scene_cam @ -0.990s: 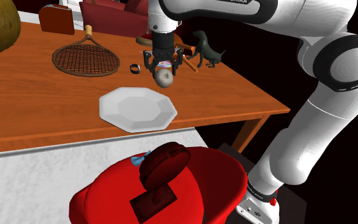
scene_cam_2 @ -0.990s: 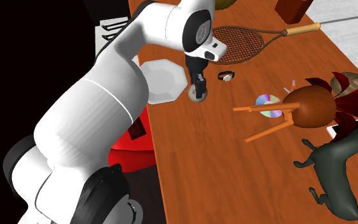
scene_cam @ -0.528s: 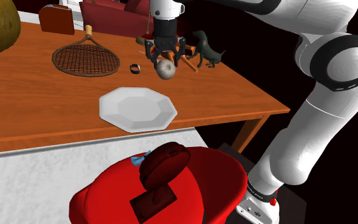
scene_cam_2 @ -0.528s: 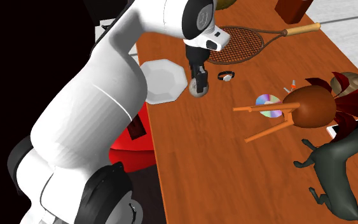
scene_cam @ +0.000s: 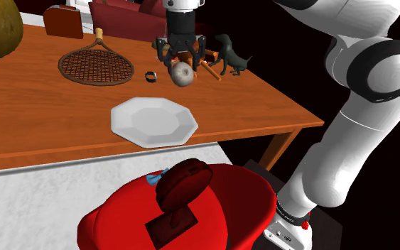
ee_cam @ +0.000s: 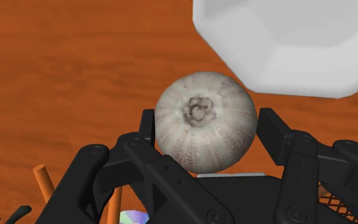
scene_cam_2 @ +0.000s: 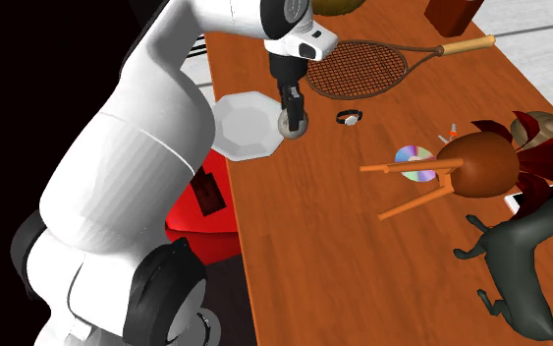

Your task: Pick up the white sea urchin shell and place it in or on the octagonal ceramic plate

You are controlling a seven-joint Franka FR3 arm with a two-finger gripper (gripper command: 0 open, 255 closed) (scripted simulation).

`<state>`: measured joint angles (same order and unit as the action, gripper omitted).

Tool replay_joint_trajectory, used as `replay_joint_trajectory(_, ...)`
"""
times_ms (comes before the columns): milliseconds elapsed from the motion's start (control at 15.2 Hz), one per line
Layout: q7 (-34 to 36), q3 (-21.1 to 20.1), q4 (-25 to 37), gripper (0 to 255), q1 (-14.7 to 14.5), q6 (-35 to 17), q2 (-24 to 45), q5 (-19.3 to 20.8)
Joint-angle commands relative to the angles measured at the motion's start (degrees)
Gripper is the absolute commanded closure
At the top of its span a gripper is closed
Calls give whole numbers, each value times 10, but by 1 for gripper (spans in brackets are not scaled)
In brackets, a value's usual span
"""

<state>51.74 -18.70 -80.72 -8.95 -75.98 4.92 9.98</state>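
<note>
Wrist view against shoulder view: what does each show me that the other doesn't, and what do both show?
Wrist view: black fingers clasping both sides of the pale ribbed sea urchin shell, and the hole in its crown. Shoulder view: the white arm, the red upholstered chair and the white octagonal plate's whole outline. Both: the hand holding the shell, the plate close by, the brown wooden table.
</note>
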Motion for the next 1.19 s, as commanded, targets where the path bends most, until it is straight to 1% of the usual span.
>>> replay_joint_trajectory(0,28,-13,7,255,-16,9,3,-2)
replay_joint_trajectory(330,100,-45,38,255,-58,31,24,-4)
replay_joint_trajectory(594,160,-70,81,255,-98,53,54,1)
replay_joint_trajectory(1122,160,-66,-19,255,-86,-21,25,-13)
